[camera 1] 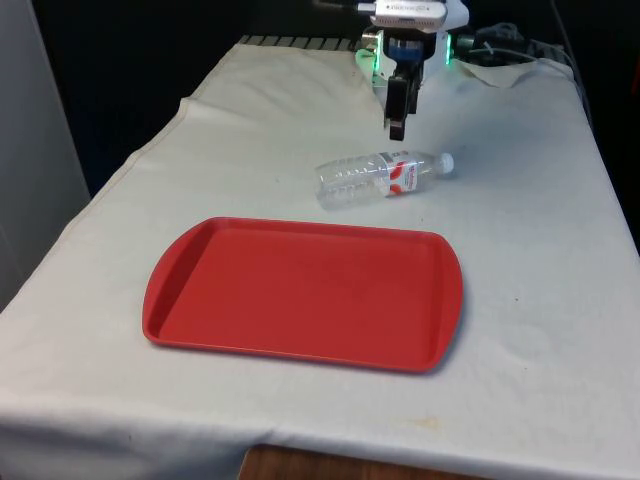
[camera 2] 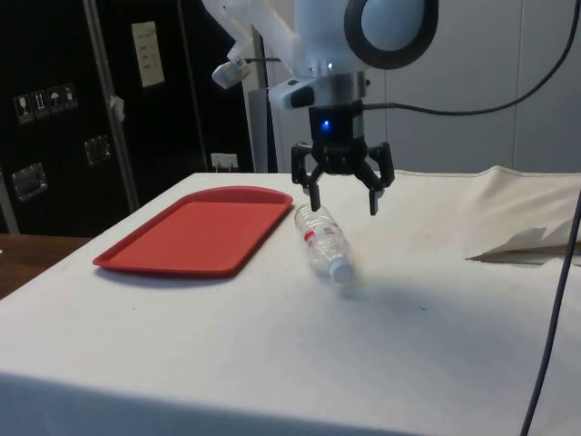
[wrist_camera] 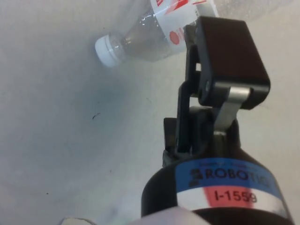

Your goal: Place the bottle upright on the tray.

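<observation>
Bottle (camera 1: 384, 176) lying on its side on table (camera 1: 540, 250), just beyond red tray (camera 1: 300, 292). Gripper (camera 2: 343, 189) hovering above bottle, fingers (camera 2: 373, 192) spread apart, holding nothing.

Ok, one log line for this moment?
gripper: open, above cloth | bottle: lying on cloth, ungrasped | tray: bare

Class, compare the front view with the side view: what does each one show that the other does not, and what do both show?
Front view alone: the red tray seen from its long side, with the table's near edge below it. Side view alone: the hand seen broadside, its two fingers spread apart above the cloth, and dark cabinets behind. Both: the clear bottle lying on its side on the white cloth beside the tray, white cap on, with the hand above it and not touching.
</observation>
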